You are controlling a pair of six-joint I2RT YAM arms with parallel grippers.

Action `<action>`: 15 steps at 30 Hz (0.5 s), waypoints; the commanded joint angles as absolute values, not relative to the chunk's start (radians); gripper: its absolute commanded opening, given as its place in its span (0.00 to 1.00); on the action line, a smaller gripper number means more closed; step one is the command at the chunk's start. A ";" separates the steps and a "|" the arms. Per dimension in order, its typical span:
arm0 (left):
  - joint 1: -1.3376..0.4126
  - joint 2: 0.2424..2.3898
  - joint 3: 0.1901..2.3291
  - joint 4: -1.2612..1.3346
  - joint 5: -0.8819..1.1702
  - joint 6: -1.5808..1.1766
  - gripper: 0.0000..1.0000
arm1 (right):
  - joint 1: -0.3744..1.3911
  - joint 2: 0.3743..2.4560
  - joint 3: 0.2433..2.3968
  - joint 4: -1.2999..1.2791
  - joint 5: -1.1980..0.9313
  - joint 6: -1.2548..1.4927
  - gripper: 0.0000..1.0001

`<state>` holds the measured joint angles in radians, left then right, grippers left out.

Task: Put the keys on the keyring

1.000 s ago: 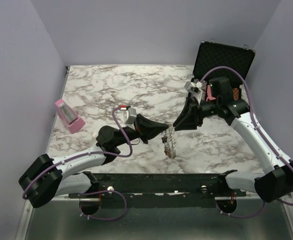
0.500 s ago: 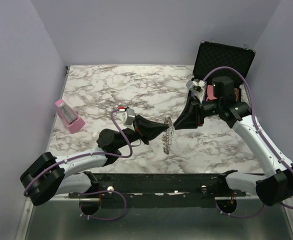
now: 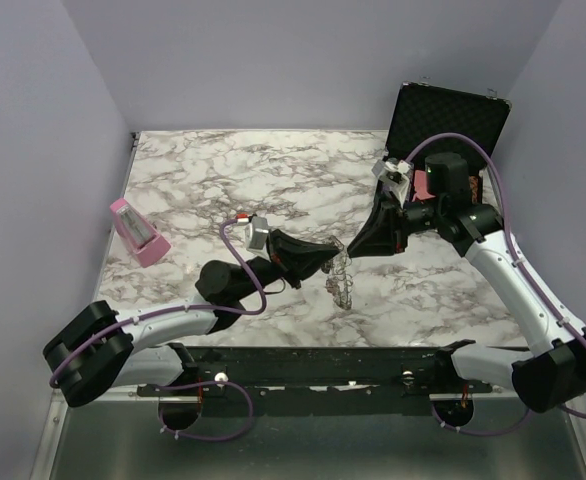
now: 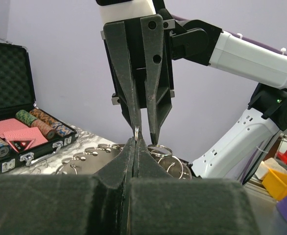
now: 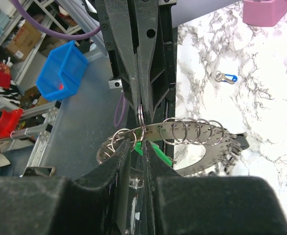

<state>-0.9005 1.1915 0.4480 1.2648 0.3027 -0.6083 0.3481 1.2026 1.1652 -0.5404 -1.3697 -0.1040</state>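
The keyring [image 3: 342, 284], a flat silvery band strung with small split rings, hangs in the air between the two arms. My left gripper [image 3: 330, 260] is shut on one of those split rings [image 5: 141, 117], and the keyring [image 5: 155, 130] dangles from it. My right gripper [image 5: 141, 146] faces it tip to tip, its jaws a narrow slit apart. A green key [image 5: 159, 153] shows just beyond the right fingertips, under the band. A blue key [image 5: 226, 77] lies on the marble. In the left wrist view the right gripper [image 4: 144, 137] points down at my shut left gripper [image 4: 135, 142].
An open black case [image 3: 448, 115] with poker chips [image 4: 40, 122] and cards stands at the back right. A pink box [image 3: 138, 232] sits at the left table edge. A blue bin [image 5: 65, 68] lies off the table below the near edge.
The keyring, lifted and tilted half a second ago, now hangs about as high from the left gripper, its lower end swung a little to the right. The right jaws have narrowed. Both arms have barely shifted.
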 commanded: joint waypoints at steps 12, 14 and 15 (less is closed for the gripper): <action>-0.926 1.218 0.420 1.445 0.190 -0.646 0.00 | 0.362 1.215 1.181 -0.534 -1.347 -0.100 0.00; -0.931 1.223 0.416 1.465 0.170 -0.647 0.00 | 0.362 1.210 1.169 -0.516 -1.347 -0.081 0.00; -0.934 1.226 0.416 1.479 0.161 -0.650 0.00 | 0.362 1.209 1.164 -0.508 -1.350 -0.077 0.00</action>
